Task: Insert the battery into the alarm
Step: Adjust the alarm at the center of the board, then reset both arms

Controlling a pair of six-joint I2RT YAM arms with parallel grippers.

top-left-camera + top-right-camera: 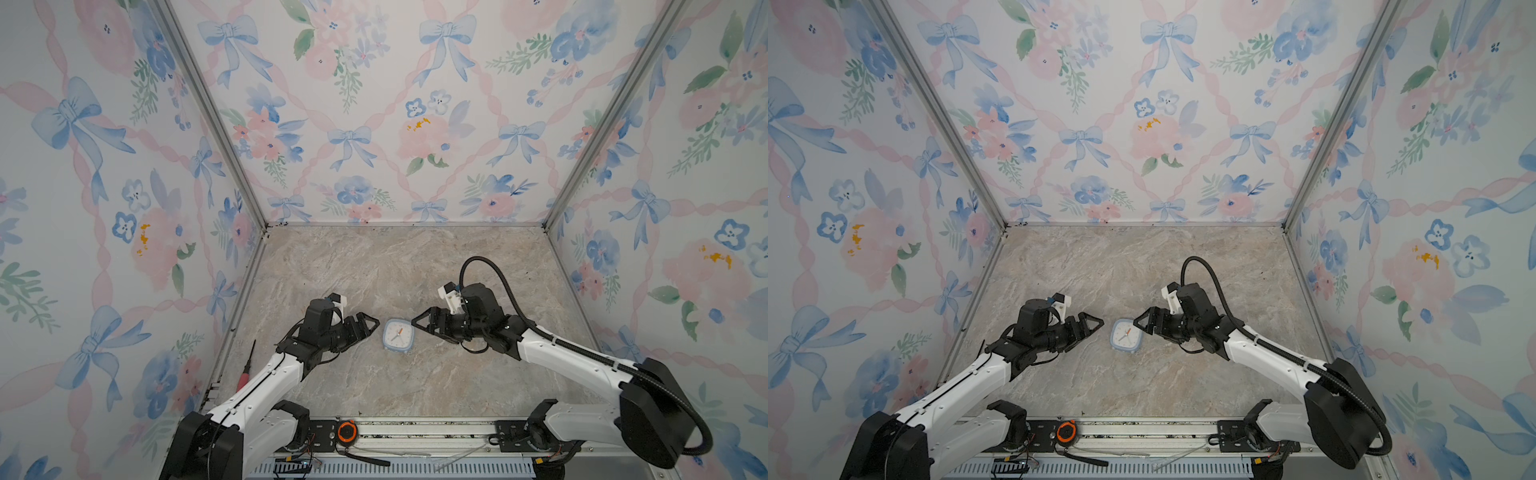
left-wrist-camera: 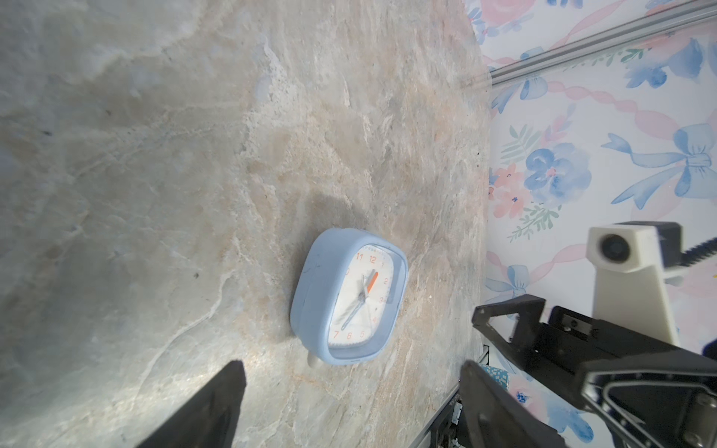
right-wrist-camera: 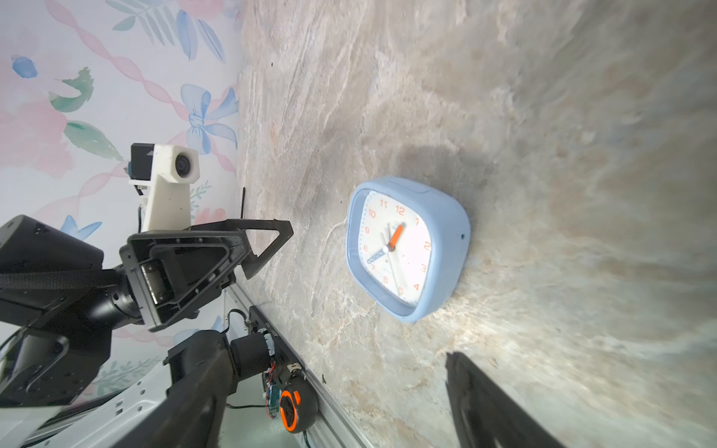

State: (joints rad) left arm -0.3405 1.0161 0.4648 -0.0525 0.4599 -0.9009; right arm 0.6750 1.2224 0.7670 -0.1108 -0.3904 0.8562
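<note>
Surroundings: floral wallpaper with blue bows on three sides, marbled stone tabletop point(image 1: 415, 386) below
Far left: red-handled screwdriver point(image 1: 245, 372) lies by the wall, not needed
My left gripper point(image 1: 368, 326): spread, holding nothing, just beside the alarm
Alarm point(image 1: 398, 336): lies between my grippers, dial up, light-blue rounded-square case, white face, orange numerals and hand; its back is hidden against the stone
My right gripper point(image 1: 422, 322): spread, empty, close to the alarm's other side
Battery: not visible in any view
Step, as I judge it: nothing left to seat; if checking, I'd grip the case sides and avoid the dial window
</note>
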